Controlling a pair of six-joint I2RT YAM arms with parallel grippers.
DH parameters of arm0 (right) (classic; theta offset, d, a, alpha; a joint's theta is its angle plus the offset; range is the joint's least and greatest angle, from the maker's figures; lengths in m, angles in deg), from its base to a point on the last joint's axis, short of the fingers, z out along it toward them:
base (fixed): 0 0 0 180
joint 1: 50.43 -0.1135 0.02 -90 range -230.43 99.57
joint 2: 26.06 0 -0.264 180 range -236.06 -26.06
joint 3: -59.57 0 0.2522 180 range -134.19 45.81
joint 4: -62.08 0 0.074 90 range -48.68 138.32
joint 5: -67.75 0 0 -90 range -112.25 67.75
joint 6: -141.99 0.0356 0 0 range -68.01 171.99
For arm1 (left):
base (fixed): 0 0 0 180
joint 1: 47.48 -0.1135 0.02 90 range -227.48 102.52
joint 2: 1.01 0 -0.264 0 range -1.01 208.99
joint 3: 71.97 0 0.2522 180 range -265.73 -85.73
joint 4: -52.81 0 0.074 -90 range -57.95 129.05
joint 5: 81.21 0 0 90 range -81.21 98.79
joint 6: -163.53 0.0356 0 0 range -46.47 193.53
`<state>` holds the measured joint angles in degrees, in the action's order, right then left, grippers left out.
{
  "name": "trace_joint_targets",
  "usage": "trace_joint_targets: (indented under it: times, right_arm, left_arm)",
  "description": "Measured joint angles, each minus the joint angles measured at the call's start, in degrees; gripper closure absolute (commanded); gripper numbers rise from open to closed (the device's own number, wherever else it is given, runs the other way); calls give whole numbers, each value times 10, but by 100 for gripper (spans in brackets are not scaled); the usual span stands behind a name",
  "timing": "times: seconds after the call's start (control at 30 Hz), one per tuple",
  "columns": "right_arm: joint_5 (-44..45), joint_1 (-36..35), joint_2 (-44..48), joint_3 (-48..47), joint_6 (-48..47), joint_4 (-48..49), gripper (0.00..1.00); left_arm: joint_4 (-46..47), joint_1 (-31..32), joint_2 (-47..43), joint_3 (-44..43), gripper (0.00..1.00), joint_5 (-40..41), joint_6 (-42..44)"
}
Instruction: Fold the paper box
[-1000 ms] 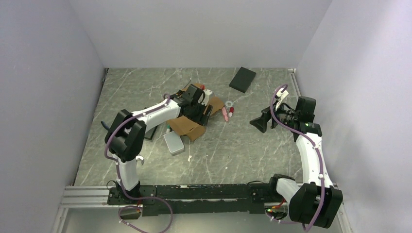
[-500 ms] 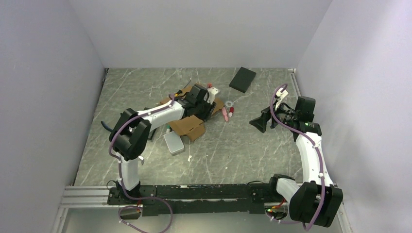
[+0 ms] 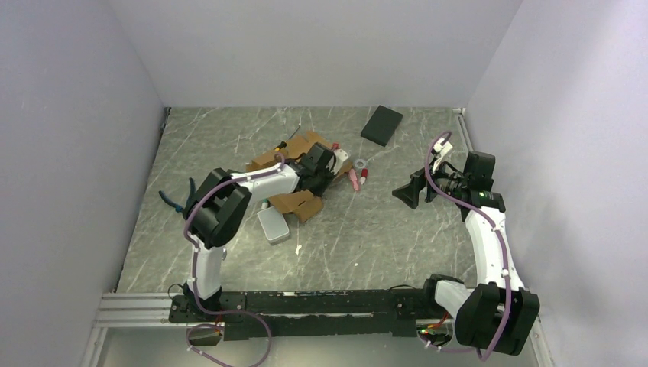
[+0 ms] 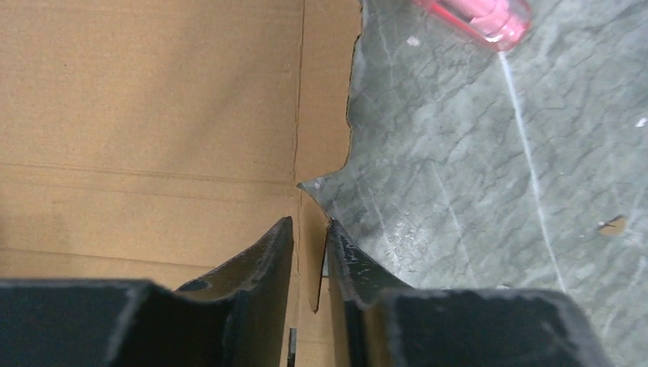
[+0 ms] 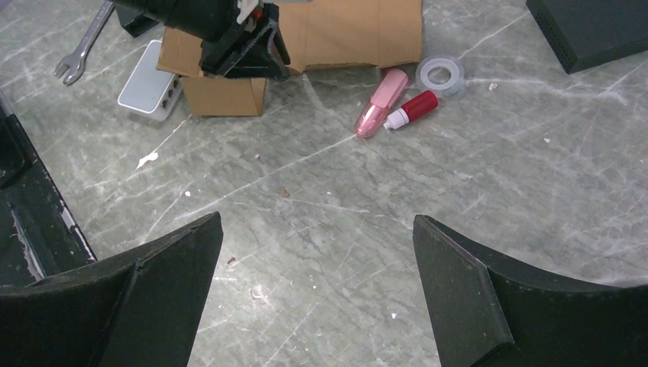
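The paper box [image 3: 293, 202] is a tan creased cardboard sheet lying partly folded at the table's middle left. It fills the left of the left wrist view [image 4: 153, 115] and shows at the top of the right wrist view [image 5: 351, 34]. My left gripper [image 3: 324, 173] is shut on a thin flap at the sheet's right edge, with the flap standing between its nearly closed jaws [image 4: 309, 229]. My right gripper [image 3: 406, 193] is open wide and empty [image 5: 317, 220], above bare table to the right of the box.
A grey tin [image 3: 273, 225] lies just in front of the box. A pink tube [image 5: 380, 103], a red bottle [image 5: 413, 109] and a tape ring [image 5: 441, 74] lie right of the box. A black slab [image 3: 381, 125] sits at the back. A wrench [image 5: 80, 46] lies at the left.
My left gripper has swung right and slightly nearer, come down and closed on the flap, so more tan flap shows behind the arm. The right arm has not moved.
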<state>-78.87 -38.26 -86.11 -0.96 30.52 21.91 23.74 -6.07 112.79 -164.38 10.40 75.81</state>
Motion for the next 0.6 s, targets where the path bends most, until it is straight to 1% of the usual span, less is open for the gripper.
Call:
trace_joint_targets:
  times: [0.1, 0.17, 0.4, 0.6]
  right_arm:
    - [0, 0, -2, 0, 0, 0, 0]
    - [1, 0, -2, 0, 0, 0, 0]
    - [5, 0, -2, 0, 0, 0, 0]
    - [5, 0, -2, 0, 1, 0, 0]
  left_arm:
    - [-1, 6, 9, 0, 88, 19, 8]
    - [-1, 12, 14, 0, 100, 35, 17]
    - [12, 37, 3, 9, 100, 105, 53]
    - [31, 44, -73, 19, 100, 157, 91]
